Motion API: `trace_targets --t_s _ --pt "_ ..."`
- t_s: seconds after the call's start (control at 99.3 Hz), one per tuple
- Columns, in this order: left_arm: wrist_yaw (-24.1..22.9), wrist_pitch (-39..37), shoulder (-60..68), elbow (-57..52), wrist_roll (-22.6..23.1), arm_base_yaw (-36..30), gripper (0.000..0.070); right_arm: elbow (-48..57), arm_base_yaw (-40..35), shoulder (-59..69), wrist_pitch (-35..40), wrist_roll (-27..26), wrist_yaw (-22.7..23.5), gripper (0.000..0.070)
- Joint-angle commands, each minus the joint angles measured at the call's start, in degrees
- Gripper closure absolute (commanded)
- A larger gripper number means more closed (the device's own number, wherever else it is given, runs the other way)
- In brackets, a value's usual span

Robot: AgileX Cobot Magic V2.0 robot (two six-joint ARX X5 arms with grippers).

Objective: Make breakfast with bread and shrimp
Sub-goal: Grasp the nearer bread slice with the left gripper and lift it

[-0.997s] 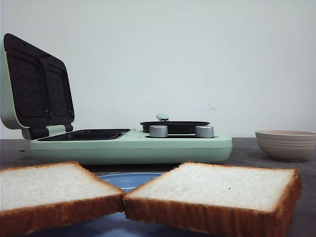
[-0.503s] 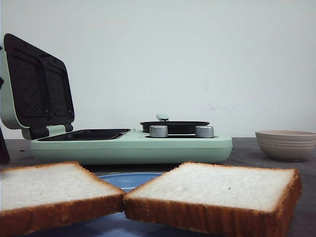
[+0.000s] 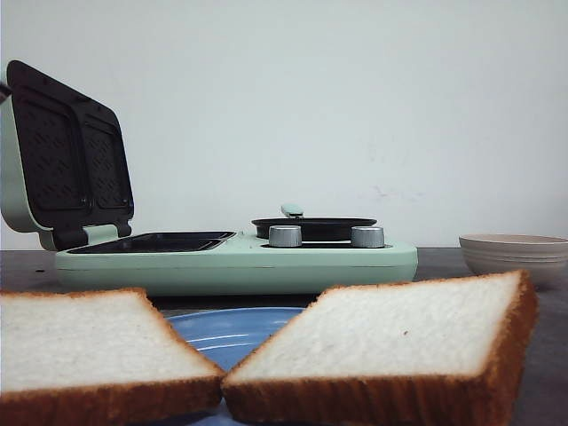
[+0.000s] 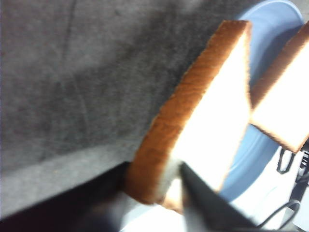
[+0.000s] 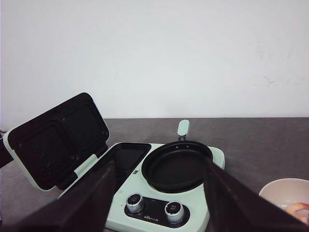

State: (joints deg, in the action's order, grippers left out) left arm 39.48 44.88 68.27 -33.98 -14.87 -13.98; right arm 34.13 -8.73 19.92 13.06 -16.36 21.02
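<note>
Front view: two slices of bread lay on a blue plate (image 3: pixel 232 328), nearest the camera, in front of the green sandwich maker (image 3: pixel 235 262). The left slice (image 3: pixel 84 342) lay flat; the right slice (image 3: pixel 399 342) sat tilted, its far edge raised. The maker's lid (image 3: pixel 62 155) stood open behind its left side, leaving the grill tray (image 3: pixel 151 241) bare, which I judged was to receive the bread. A small black pan (image 3: pixel 313 227) sat on the maker's right half behind two grey knobs (image 3: pixel 285 235). A beige bowl (image 3: pixel 515 257) stood to the right of the maker. Only a small dark piece of one of my grippers showed here, at the left edge.

Left wrist view: my left gripper (image 4: pixel 169 193) pinched a corner of one slice (image 4: pixel 207 125), one finger (image 4: pixel 207 208) pressed on its white face, crust side towards the dark table (image 4: pixel 72 72). The second slice (image 4: pixel 285 101) touched it over the plate (image 4: pixel 270 29).

Right wrist view: my right gripper (image 5: pixel 159 198) hung in front of the maker (image 5: pixel 159 212), fingers (image 5: pixel 91 203) spread wide, holding nothing. The shrimp (image 5: pixel 299 209) showed as an orange tip inside the bowl (image 5: pixel 282 191), right of the maker. Nothing blocked the tray (image 5: pixel 128 155).
</note>
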Motion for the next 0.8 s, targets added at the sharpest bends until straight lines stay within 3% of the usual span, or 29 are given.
trace_targets --t_s 0.0,0.141,0.312,0.483,0.654,0.785 --pt "-0.44 0.09 0.66 -0.37 0.74 -0.31 0.07 0.61 -0.26 0.04 -0.33 0.26 -0.02 0.0345" --pt "-0.22 -0.17 0.46 -0.42 1.79 -0.31 0.07 0.61 -0.26 0.04 -0.13 0.26 0.0 0.0345" --pt "4.35 -0.26 -2.1 -1.46 2.01 -0.31 0.07 0.61 -0.31 0.04 0.76 0.26 0.0 0.0345" --pt "5.84 -0.07 -7.26 -5.33 1.46 -0.33 0.07 0.61 -0.7 0.04 0.76 0.26 0.0 0.0345" --pt "5.79 -2.08 -12.02 -10.91 -2.1 -0.87 0.07 0.61 -0.96 0.04 0.72 0.26 0.0 0.0345" --pt "4.94 -9.33 -13.68 -15.13 -7.63 -1.95 0.0698 0.61 -0.96 0.04 0.7 0.26 -0.02 0.0345"
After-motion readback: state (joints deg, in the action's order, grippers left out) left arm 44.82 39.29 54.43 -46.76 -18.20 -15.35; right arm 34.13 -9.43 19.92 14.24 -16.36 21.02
